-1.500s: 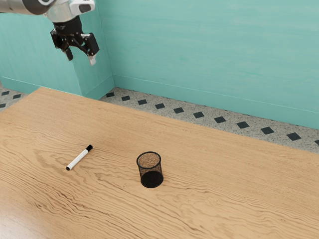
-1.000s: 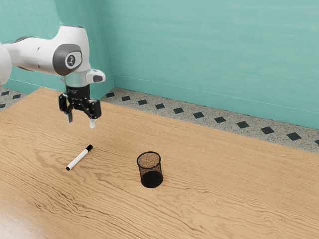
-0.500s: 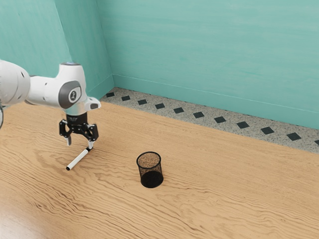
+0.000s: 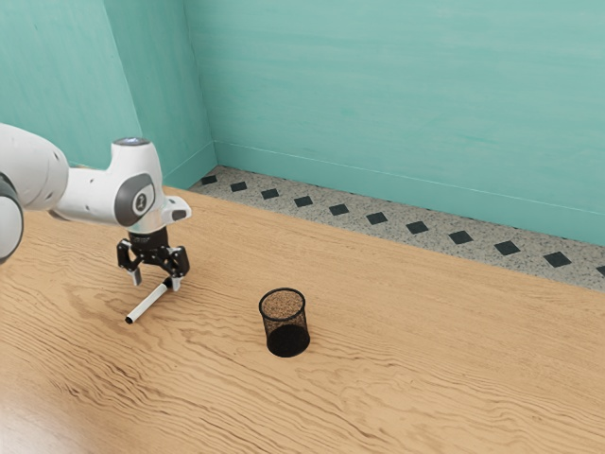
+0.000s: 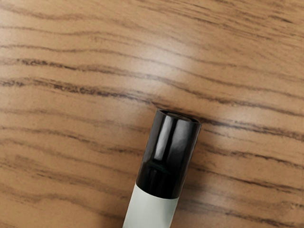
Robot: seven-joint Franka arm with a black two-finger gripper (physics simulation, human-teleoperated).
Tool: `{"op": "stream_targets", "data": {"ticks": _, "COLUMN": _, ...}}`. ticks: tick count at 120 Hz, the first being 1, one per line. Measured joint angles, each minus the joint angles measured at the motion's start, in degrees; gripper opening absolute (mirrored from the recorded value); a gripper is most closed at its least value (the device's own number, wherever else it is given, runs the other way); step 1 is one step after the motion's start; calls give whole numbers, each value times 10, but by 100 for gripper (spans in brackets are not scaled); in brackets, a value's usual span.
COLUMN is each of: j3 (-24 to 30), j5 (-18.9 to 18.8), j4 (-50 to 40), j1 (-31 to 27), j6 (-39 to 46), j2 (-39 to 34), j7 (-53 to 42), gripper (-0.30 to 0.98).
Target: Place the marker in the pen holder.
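Gripper [image 4: 156, 280]: lower than in the last exterior frame, now close over the cap end; marker and pen holder haven't shifted.
Fingers: apart, nothing clamped.
Marker [image 4: 146, 303]: flat on the table [image 4: 425, 378], in from its far edge, black cap [image 5: 168, 154] pointing toward that edge.
Pen holder [image 4: 286, 329]: upright, toward the exterior view's right from the marker, well apart, also in from the far edge.
Grasp: should shift a bit toward the white barrel — a cap-only grip could slip or pull off. Close square across the barrel, tips low on both sides; one-sided contact may roll it.
Lift: check grip first, then raise above the rim and tip it upright.
Markings: small light mark on the arm's dark badge [image 4: 141, 202], unreadable; no legible brand on the marker.
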State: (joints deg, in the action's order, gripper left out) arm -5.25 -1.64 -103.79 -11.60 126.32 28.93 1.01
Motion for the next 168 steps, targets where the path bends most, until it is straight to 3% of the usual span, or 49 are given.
{"op": "stream_targets", "data": {"ticks": 68, "j3": 0, "j5": 5, "j4": 1, "j1": 0, "j6": 16, "j2": 9, "j7": -10, "gripper": 67}}
{"op": "stream_targets", "data": {"ticks": 122, "j3": 0, "j5": 4, "j4": 0, "j1": 0, "j6": 36, "j2": 12, "j7": -12, "gripper": 4}}
{"op": "stream_targets", "data": {"ticks": 150, "j3": 0, "j5": -7, "j4": 0, "j1": 1, "j6": 39, "j2": 2, "j7": -5, "gripper": -7}}
{"op": "stream_targets", "data": {"ticks": 168, "j3": 10, "j5": -35, "j4": -1, "j1": 5, "j6": 43, "j2": -57, "j7": 0, "gripper": -9}}
